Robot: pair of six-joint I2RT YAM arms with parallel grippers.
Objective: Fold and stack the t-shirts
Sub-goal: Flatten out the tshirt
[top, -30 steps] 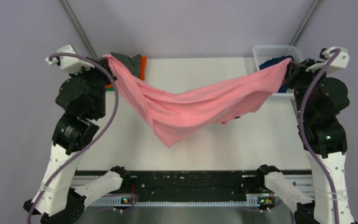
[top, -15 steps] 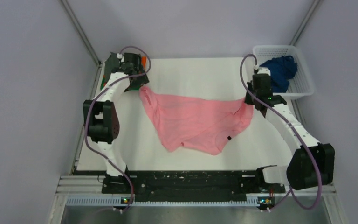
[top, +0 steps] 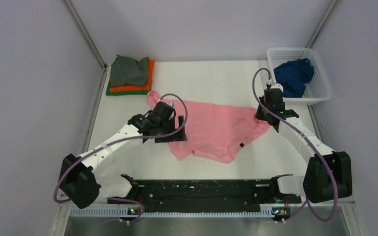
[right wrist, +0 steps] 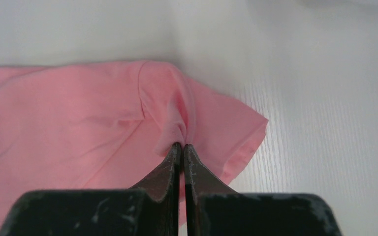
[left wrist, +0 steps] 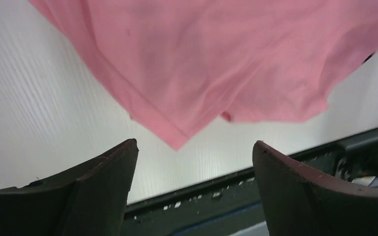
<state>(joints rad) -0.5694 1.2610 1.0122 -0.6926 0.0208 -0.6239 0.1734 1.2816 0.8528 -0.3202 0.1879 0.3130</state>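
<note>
We had the pink tee [top: 211,130] rumpled on the table [top: 216,78], right claw [right wrist: 182,147] clamped on its sleeve, left claw [left wrist: 195,144] wide open, empty, above the hem; we judged: pinch that corner, pull taut.

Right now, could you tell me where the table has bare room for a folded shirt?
Bare: the far strip between the folded grey, orange and green shirt stack and the white plastic lattice basket. Crowded: the middle, covered by the pink cloth t-shirt.
</note>
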